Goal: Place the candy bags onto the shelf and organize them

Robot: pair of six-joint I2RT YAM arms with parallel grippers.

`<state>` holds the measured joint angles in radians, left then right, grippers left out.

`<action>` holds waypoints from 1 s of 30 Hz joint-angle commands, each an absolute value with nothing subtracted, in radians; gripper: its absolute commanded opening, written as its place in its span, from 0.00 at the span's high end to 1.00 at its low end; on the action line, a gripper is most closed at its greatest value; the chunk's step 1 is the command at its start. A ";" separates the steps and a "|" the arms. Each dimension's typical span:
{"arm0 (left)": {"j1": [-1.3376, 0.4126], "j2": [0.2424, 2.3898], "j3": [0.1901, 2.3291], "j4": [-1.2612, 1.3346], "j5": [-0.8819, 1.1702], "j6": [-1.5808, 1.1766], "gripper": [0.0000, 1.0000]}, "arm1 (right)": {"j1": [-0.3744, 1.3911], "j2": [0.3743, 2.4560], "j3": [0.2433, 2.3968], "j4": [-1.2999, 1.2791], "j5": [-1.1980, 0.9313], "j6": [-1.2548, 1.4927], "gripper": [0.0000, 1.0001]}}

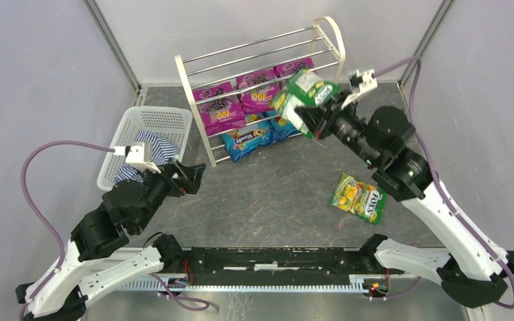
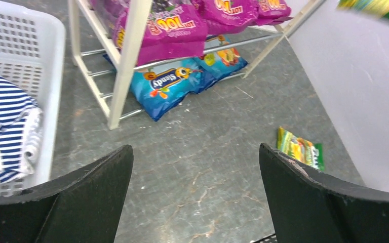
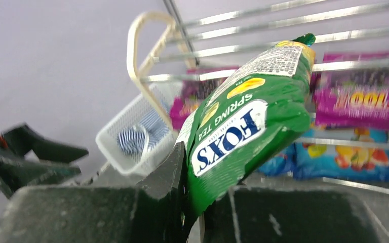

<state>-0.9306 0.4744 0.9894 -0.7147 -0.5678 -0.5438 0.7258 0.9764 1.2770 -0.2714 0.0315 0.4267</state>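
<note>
My right gripper is shut on a green FOX'S candy bag, held in the air in front of the shelf; the bag fills the right wrist view between the jaws. At least five magenta-purple bags lie on the shelf's middle tier, two blue bags on the bottom tier. A second green-yellow FOX'S bag lies flat on the table, also in the left wrist view. My left gripper is open and empty above the table, left of centre.
A white lattice basket with a blue-and-white striped cloth stands left of the shelf, close behind my left gripper. Grey walls enclose the table on three sides.
</note>
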 commanded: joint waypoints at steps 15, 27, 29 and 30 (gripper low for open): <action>-0.929 0.366 0.905 -0.765 -0.733 -0.467 0.00 | 0.518 1.545 1.809 0.026 0.071 0.726 0.92; -0.929 0.364 0.895 -0.759 -0.697 -0.453 0.00 | 0.431 1.655 1.779 0.143 0.046 0.888 0.92; -0.929 0.363 0.894 -0.757 -0.696 -0.453 0.00 | 0.425 1.650 1.755 0.163 0.067 0.898 0.91; -0.929 0.362 0.894 -0.757 -0.696 -0.453 0.00 | 0.422 1.650 1.748 0.168 0.077 0.901 0.91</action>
<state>-0.9306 0.3637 0.8955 -0.7773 -0.6991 -0.4915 0.4381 1.6894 1.7576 0.0223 0.0448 0.8516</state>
